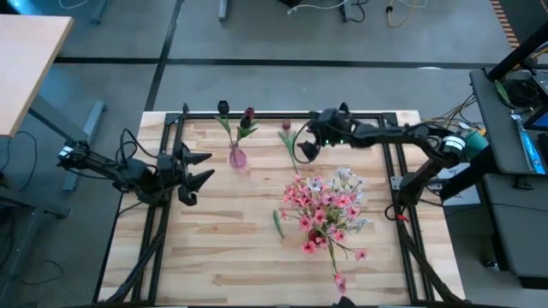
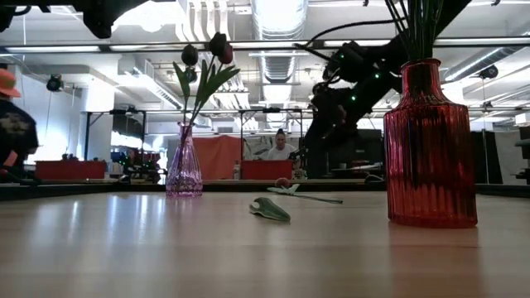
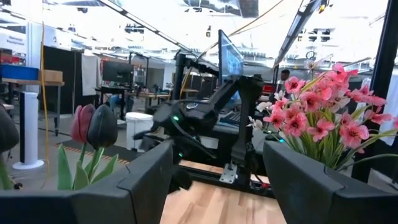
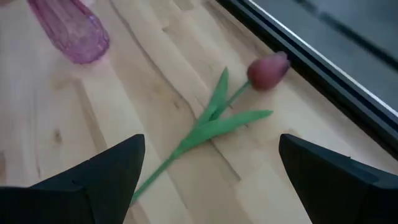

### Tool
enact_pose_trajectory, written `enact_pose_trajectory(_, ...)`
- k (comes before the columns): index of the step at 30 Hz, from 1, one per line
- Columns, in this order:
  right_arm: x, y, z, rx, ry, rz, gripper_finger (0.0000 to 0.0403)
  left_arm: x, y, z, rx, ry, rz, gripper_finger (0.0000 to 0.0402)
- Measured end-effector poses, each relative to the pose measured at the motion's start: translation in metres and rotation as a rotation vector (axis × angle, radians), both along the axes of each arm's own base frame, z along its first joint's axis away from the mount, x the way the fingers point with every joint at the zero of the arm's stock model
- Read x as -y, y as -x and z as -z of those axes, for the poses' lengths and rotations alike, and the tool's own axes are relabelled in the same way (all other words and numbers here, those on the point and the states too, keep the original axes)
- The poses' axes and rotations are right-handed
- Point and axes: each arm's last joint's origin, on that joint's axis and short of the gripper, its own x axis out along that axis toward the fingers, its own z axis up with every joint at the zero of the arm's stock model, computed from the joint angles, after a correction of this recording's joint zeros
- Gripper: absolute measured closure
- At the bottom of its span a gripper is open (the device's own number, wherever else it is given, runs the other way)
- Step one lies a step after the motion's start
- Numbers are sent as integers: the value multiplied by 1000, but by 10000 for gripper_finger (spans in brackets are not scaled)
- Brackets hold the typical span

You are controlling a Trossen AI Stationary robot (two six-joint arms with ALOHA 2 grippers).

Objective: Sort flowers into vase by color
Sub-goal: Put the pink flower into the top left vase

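A maroon tulip (image 4: 268,70) lies flat on the wooden table near its far edge, with its green stem (image 4: 186,140) on the boards. My right gripper (image 4: 211,144) hangs open above it, slanting down, one finger on each side of the stem without touching it; the high view shows the right gripper (image 1: 306,147) there too. A small pink vase (image 1: 237,157) holds three dark tulips (image 1: 235,111). A red ribbed vase (image 2: 428,149) holds several pink and whitish sprays (image 1: 325,205). My left gripper (image 1: 205,167) waits open at the table's left, above the boards.
A loose green leaf (image 1: 278,224) lies on the table between the two vases. A black frame rail (image 1: 282,115) runs along the far edge just behind the lying tulip. Some sprays (image 1: 347,257) lean out of the red vase toward the near edge.
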Motion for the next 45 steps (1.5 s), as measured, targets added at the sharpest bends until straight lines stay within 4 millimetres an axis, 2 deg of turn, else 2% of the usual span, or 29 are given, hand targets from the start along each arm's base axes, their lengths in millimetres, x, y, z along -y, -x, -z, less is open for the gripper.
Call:
enact_pose_trajectory(4,-19,2,17,-23,90,32,40,0,1,-1,2,-17,-5,166)
enact_pose_trajectory(7,-23,4,27,38,131,49,40,0,1,-1,0,-19,-6,166)
enact_pose_trajectory(12,-41,1,58,136,191,-21,40,0,1,-1,-5,-34,-10,166)
enact_pose_trajectory(17,-47,-2,81,159,283,6,40,0,1,-1,-7,-45,-12,166)
enact_pose_trajectory(23,-47,-8,95,219,333,1,40,0,0,0,-11,-49,-13,166)
enact_pose_trajectory(30,-48,-11,113,200,305,34,40,0,0,0,-18,-70,-20,166)
enact_pose_trajectory(39,-54,-28,127,200,255,6,42,0,1,-1,-23,-90,-26,166)
enact_pose_trajectory(42,-50,-35,132,190,235,21,64,0,1,-1,-23,-90,-26,166)
enact_pose_trajectory(45,-48,-40,135,163,235,32,105,0,1,-1,-23,-90,-27,166)
